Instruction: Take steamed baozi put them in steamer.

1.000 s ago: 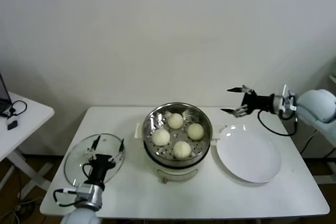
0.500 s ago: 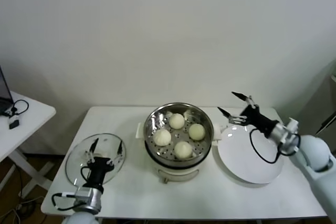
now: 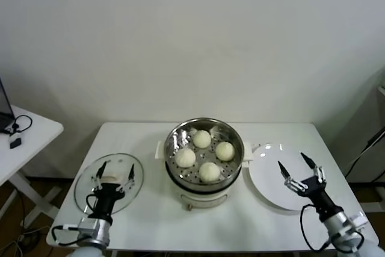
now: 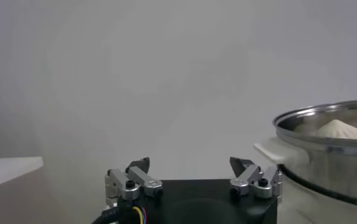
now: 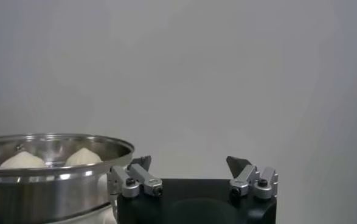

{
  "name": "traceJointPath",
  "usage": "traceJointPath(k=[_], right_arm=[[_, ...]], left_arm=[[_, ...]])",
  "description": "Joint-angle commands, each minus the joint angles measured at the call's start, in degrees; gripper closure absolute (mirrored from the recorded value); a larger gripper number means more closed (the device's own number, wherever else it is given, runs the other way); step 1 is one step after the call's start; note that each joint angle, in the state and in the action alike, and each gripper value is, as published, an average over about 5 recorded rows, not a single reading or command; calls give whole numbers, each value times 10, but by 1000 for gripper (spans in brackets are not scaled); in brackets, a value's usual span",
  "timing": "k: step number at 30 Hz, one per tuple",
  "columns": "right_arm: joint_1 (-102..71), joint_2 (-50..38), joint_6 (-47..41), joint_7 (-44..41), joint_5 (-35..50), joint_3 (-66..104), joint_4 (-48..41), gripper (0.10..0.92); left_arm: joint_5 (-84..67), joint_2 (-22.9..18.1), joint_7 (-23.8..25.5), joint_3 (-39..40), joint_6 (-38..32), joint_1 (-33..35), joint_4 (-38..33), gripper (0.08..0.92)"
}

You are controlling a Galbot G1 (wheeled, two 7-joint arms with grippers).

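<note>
The tabletop (image 3: pixel 150 221) carries the steamer (image 3: pixel 204 176), a bare plate (image 3: pixel 271 179) and a lid (image 3: pixel 81 188). All four baozi (image 3: pixel 209 171) sit inside it. They look soft and light; grip gently around the sides. Left tool (image 3: pixel 114 173) and right tool (image 3: pixel 299 170) hang spread, empty.

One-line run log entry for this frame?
baozi: four in steamer | plate: bare | left tool: open, over glass lid | right tool: open, over plate | lid: off
</note>
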Motion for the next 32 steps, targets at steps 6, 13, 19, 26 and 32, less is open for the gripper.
traceJointPath(k=[6, 13, 19, 26, 32], right_arm=[[-86, 150, 57, 50, -59, -6, 44, 203], [-85, 146, 50, 36, -66, -5, 44, 203], [-82, 146, 44, 30, -73, -9, 42, 203], [-81, 144, 43, 24, -76, -10, 41, 203], [-82, 143, 42, 20, -79, -9, 41, 203]], left_arm=[[-4, -6, 22, -24, -4, 15, -6, 177], [-7, -11, 33, -35, -6, 15, -6, 177], [-8, -12, 34, -41, -7, 15, -4, 177], [-9, -15, 40, -43, -14, 17, -2, 177], [-9, -19, 41, -44, -20, 19, -3, 177]])
